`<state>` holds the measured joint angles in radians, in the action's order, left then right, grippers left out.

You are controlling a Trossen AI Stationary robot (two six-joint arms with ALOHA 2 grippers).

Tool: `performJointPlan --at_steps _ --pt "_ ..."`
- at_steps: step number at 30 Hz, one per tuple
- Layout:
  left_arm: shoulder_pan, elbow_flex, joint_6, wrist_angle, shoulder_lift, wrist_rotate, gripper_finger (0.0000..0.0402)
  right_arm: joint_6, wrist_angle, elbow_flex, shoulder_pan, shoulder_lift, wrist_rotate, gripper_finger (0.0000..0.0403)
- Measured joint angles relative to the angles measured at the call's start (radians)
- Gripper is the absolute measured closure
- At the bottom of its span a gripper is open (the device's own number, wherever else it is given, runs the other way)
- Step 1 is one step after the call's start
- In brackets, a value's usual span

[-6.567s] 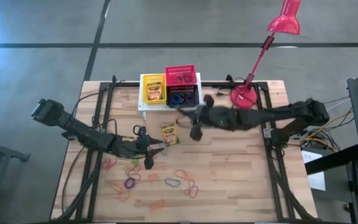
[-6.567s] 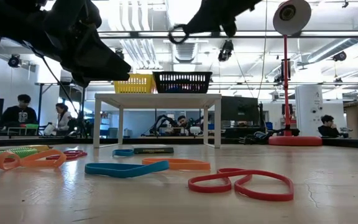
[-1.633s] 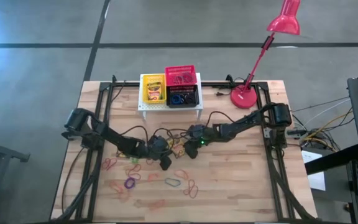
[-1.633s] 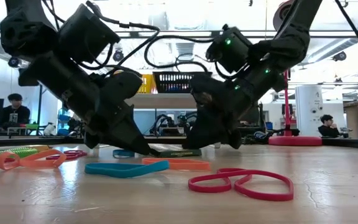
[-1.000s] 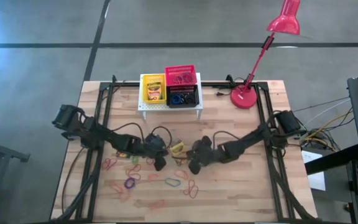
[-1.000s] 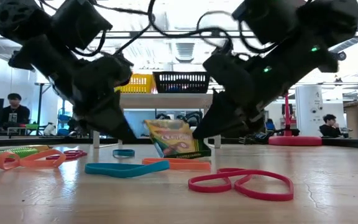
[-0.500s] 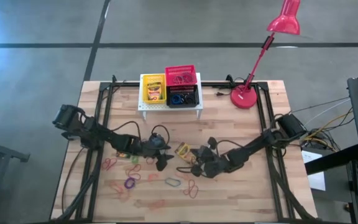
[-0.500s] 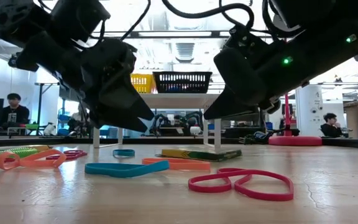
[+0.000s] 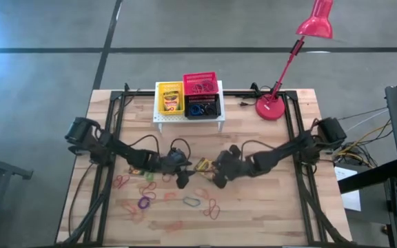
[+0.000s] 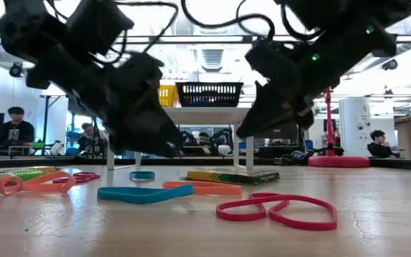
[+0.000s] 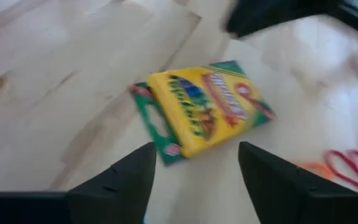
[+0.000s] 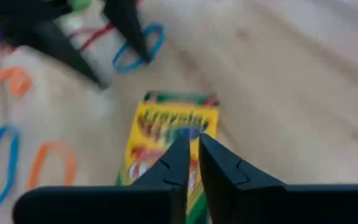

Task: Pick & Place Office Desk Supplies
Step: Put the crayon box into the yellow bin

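A yellow-and-green crayon box (image 9: 202,164) (image 11: 204,112) lies flat on the wooden table, between my two grippers. My left gripper (image 9: 182,180) (image 11: 194,168) stands open just to its left and a little nearer, its fingers clear of the box. My right gripper (image 9: 219,180) (image 12: 191,152) hovers above the box's right side, shut with only a thin slit between its fingers and nothing in them. In the low view the box (image 10: 230,175) rests on its broad face, with both grippers above it.
Coloured elastic loops (image 9: 191,202) (image 10: 277,209) lie scattered over the table's near half. At the far middle a white stand (image 9: 188,118) carries a yellow basket (image 9: 170,100) with another crayon box, a red basket (image 9: 200,84) and a black basket (image 9: 204,107). A red lamp's base (image 9: 271,108) stands far right.
The crayon box stood tilted on edge between the two grippers a second ago; it has fallen flat on the table. My left gripper has opened a little. My right gripper has risen off the box.
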<state>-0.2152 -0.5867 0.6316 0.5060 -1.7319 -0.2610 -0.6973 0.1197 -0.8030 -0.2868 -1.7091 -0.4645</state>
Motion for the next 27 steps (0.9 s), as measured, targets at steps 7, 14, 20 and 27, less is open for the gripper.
performJointPlan --at_steps 7,14,20,27 --pt "0.065 -0.039 0.014 -0.008 -0.064 0.056 0.0235 -0.004 -0.026 0.019 0.047 -0.004 0.269 0.0302" --pt "0.068 -0.039 0.0 0.0 -0.065 0.227 0.0276 -0.029 -0.043 0.044 0.107 -0.011 0.354 0.0238" --pt "0.072 -0.084 -0.008 0.003 -0.125 0.239 0.0308 -0.021 -0.049 0.052 0.195 -0.012 0.51 0.0213" --pt "0.086 -0.139 -0.009 -0.021 -0.187 0.233 0.0342 0.034 -0.055 0.055 0.277 -0.012 0.646 0.0211"
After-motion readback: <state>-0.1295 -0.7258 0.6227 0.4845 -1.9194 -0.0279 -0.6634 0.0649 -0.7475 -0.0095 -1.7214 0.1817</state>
